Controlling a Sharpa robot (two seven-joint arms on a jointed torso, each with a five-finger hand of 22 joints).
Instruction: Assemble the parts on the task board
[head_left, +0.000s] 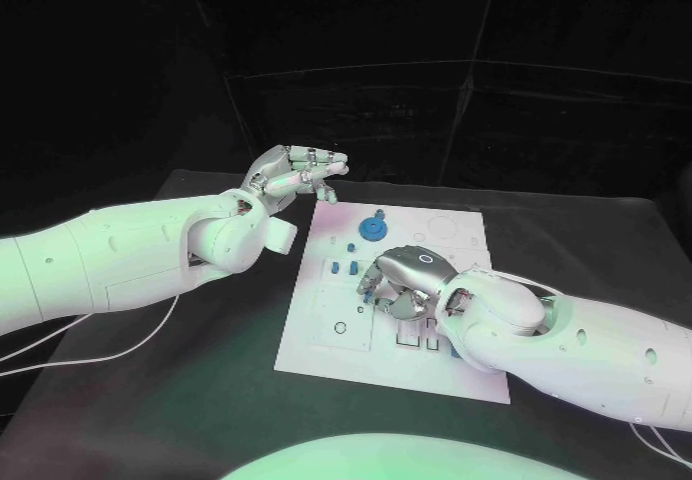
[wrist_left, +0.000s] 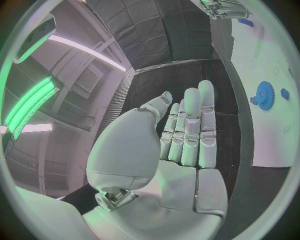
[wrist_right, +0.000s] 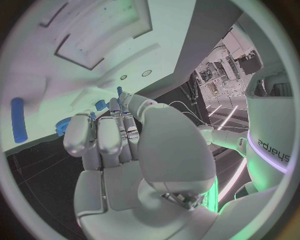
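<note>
White task board (head_left: 440, 370): right hand (head_left: 407, 280) curled over its middle; left hand (head_left: 296, 172) spread, empty, beyond its far-left corner.

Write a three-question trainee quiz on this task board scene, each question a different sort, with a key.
1. True or false: the left hand rests flat on the task board.
2. Multiple choice: the blue gear lies (a) on the far part of the board, beyond the right hand, (b) on the black table off the board, (c) in the left hand.
3. Fill in: the right hand is lowered over the ___ of the board.

Key
1. False: it is raised beyond the board's far left corner, holding nothing in view.
2. a
3. middle
</note>
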